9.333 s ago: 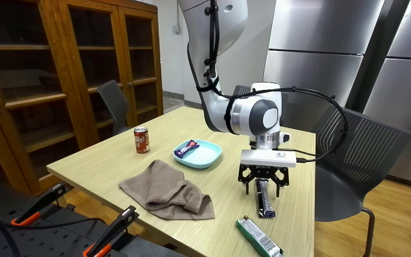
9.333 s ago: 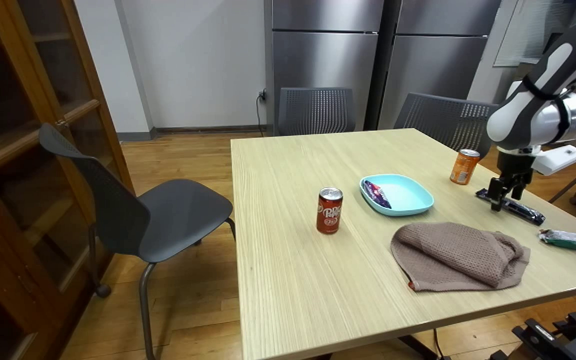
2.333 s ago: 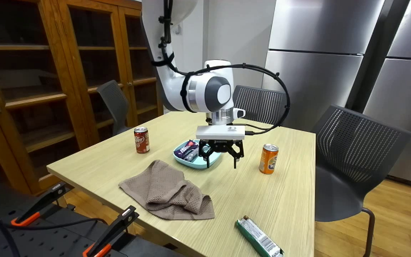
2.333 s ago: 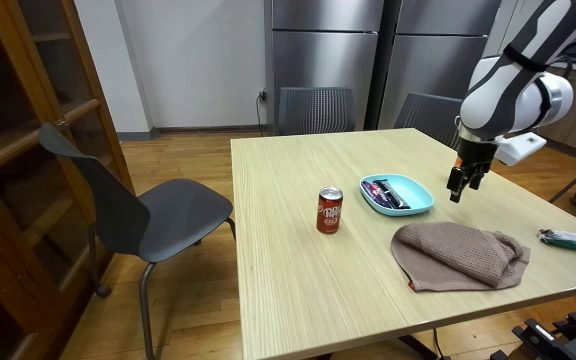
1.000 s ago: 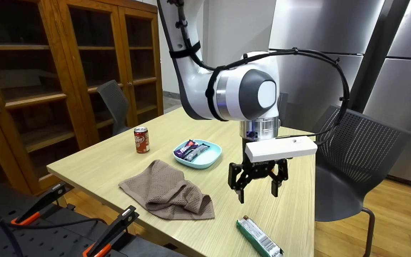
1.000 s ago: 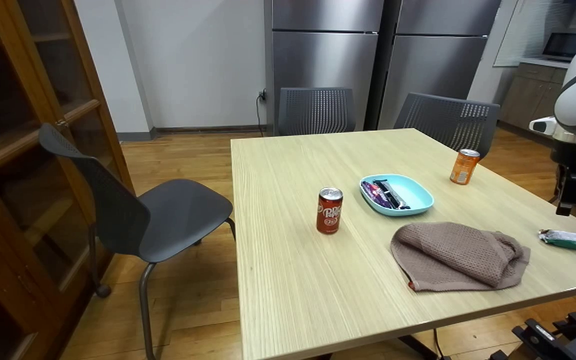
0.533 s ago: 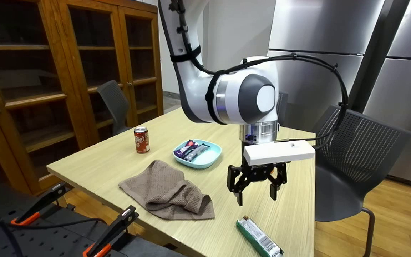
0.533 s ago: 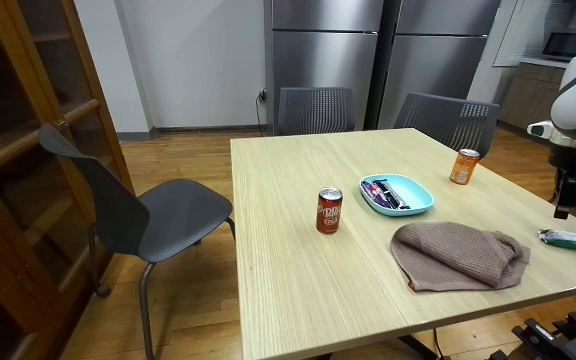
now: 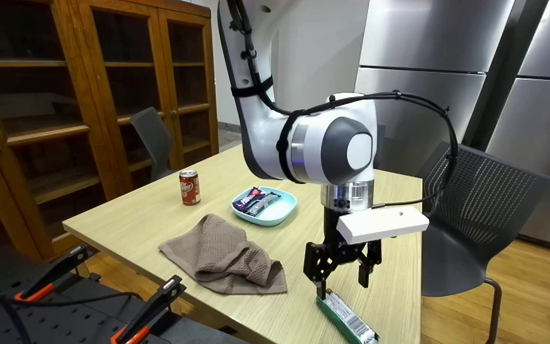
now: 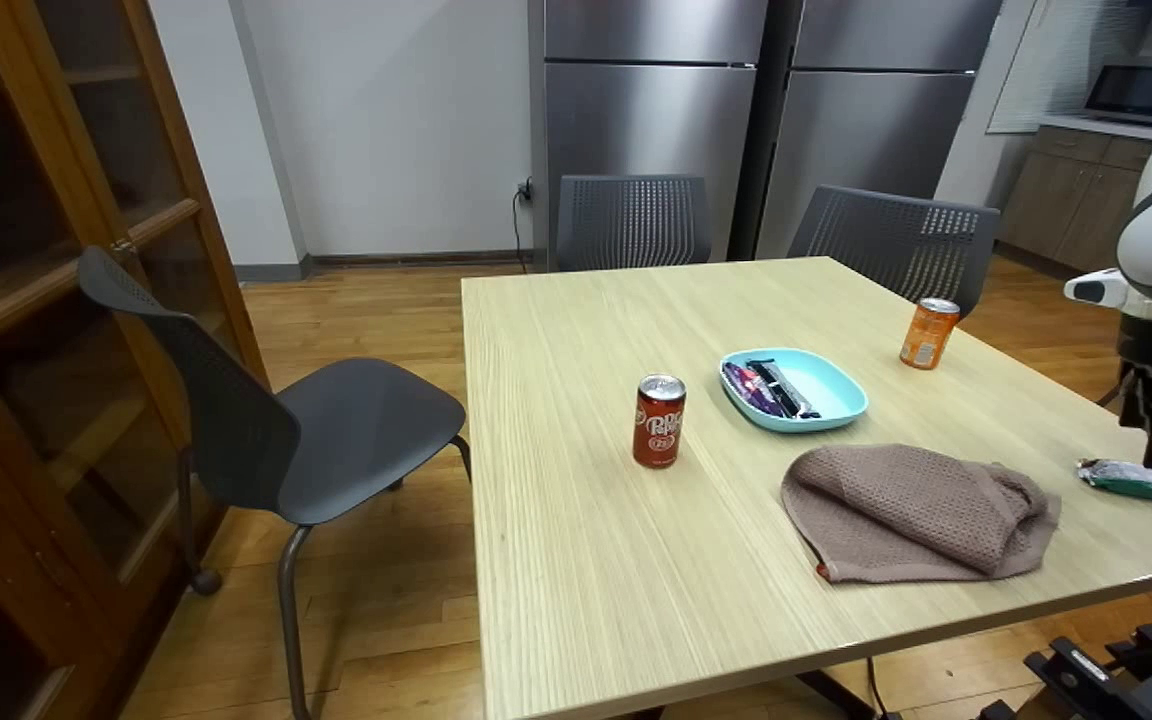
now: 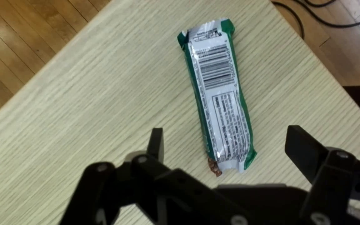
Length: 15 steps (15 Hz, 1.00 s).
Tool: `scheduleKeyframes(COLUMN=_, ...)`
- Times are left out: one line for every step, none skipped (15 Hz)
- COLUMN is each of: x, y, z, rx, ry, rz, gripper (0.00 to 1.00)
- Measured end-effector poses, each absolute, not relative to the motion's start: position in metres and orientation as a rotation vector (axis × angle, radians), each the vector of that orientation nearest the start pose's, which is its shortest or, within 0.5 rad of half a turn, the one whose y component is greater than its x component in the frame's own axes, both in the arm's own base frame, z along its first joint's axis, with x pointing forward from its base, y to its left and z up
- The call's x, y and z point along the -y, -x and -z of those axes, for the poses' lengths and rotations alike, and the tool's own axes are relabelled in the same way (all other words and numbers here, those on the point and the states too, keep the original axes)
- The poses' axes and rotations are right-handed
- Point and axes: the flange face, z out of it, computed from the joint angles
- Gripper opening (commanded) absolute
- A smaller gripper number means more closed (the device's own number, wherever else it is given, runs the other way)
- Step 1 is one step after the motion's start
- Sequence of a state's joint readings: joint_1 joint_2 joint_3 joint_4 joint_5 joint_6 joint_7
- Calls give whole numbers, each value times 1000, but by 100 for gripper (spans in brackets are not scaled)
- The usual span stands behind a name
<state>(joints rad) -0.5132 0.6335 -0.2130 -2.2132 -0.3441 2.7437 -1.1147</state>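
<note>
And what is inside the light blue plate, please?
Inside the light blue plate lie a purple wrapped bar and, beside it, a black-and-silver wrapped bar. The plate's bottom beneath them is covered, and whatever the wrappers contain cannot be seen.

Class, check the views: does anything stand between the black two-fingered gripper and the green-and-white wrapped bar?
Nothing visible does. The wrist view shows the whole bar uncovered below the open gripper; the crumpled brown woven towel lies off to one side.
</note>
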Motion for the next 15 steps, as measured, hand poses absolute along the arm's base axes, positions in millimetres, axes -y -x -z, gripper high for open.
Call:
scheduleKeyframes(x=346, y=-388, z=-82, rx=1200, ry=2933, rz=-428, gripper=100)
scheduleKeyframes(x=349, y=-384, z=-79, rx=1235, ry=2909, rz=-442, gripper=100)
scheduleKeyframes(x=351, y=-381, z=-76, rx=1267, ry=2888, rz=-456, gripper=100)
scheduleKeyframes(x=352, y=-378, z=-72, rx=1290, ry=2871, rz=-468, gripper=100)
scheduleKeyframes(x=354, y=-375, z=-70, rx=1309, ry=2858, rz=-478, gripper=100)
scheduleKeyframes(x=356, y=-374, z=-68, rx=1325, ry=2846, rz=-486, gripper=100)
scheduleKeyframes(x=358, y=-373, z=-66, rx=1339, ry=2837, rz=-492, gripper=100)
scheduleKeyframes(x=360, y=-373, z=-64, rx=1354, ry=2829, rz=-495, gripper=100)
scheduleKeyframes(x=361, y=-373, z=-62, rx=1370, ry=2821, rz=-496, gripper=100)
scheduleKeyframes(x=362, y=-374, z=-60, rx=1381, ry=2817, rz=-497, gripper=100)
scheduleKeyframes(x=363, y=-375, z=-58, rx=1391, ry=2813, rz=-497, gripper=100)
scheduleKeyframes(x=364, y=-376, z=-56, rx=1399, ry=2811, rz=-497, gripper=100)
scheduleKeyframes(x=364, y=-377, z=-55, rx=1406, ry=2810, rz=-495, gripper=100)
scheduleKeyframes(x=365, y=-378, z=-53, rx=1414, ry=2810, rz=-492, gripper=100)
scheduleKeyframes(x=365, y=-379, z=-51, rx=1427, ry=2809, rz=-488, gripper=100)
